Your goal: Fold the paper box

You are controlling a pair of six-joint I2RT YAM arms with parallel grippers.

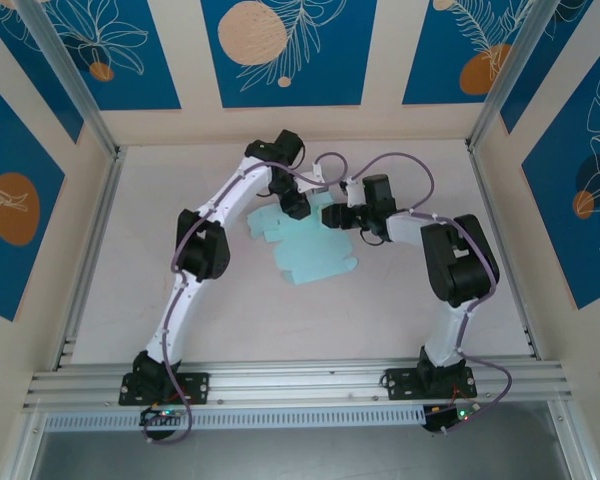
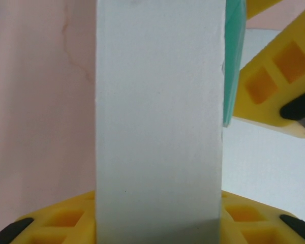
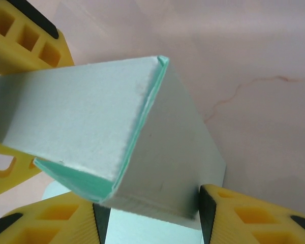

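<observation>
Paper box (image 1: 310, 255): pale mint thin card, matte and faintly grainy, die-cut with notched flaps; lying mid-table, mostly flat, far edge raised between the two arms.
Fold: in the right wrist view, two panels meeting at a sharp crease, with a greener cut edge along the seam; in the left wrist view, one plain upright panel.
Left fingers (image 1: 296, 208): yellow, moulded with square pockets, black pads; partly closed, clamped on either side of the raised panel of the paper box.
Right fingers (image 1: 331, 216): same make; half open around the folded part, pads not yet pressed to its two sides, just beside the left fingers.
Table (image 1: 280, 330): smooth, pale pinkish, thinly veined.
Room: open table surface on every side of the sheet; side rails well apart.
</observation>
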